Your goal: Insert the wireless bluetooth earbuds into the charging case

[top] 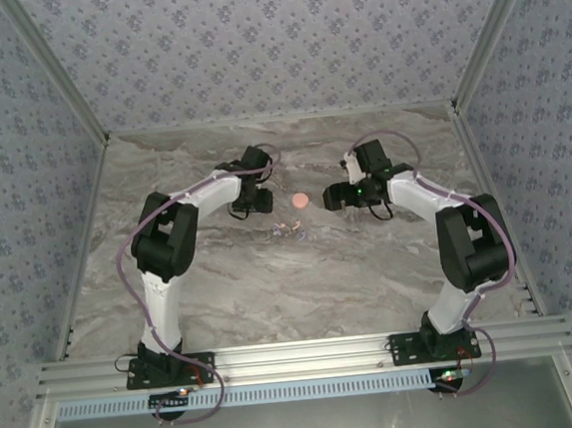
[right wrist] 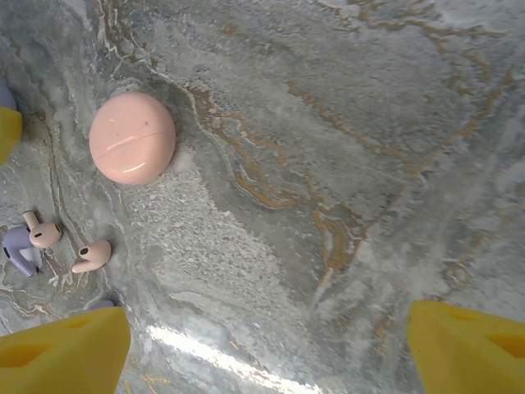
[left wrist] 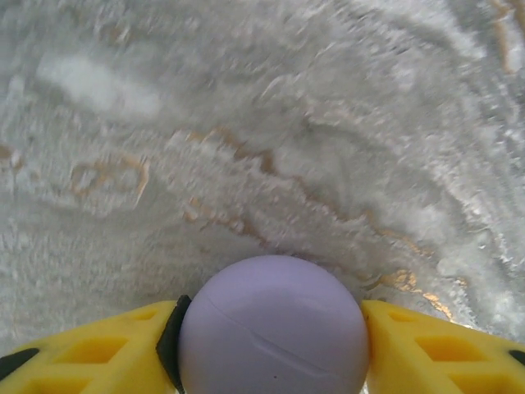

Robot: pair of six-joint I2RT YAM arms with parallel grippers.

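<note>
Top external view: we see the left claw (top: 249,205) and the right claw (top: 337,198) facing each other over the marbled table (top: 272,285); the pink case (top: 298,202) lies between them; the earbuds (top: 289,230) lie loose on the table, nearer the arm bases than that case and apart from it; at this size we cannot count them.

Left wrist view: the left claw (left wrist: 273,316) is around the lilac case (left wrist: 273,336), a round closed shell with a fine seam across it; its yellow fingers (left wrist: 426,345) touch both sides; the table behind is blurred, and we cannot tell whether the case rests on it.

Right wrist view: the right claw (right wrist: 267,316) stands released, its yellow fingers (right wrist: 61,353) wide apart with bare table between them; the pink case (right wrist: 131,137) lies closed at upper left; below it two pink earbuds (right wrist: 92,256) lie side by side, clear of the case; a lilac earbud (right wrist: 18,250) lies just beside the left one.
</note>
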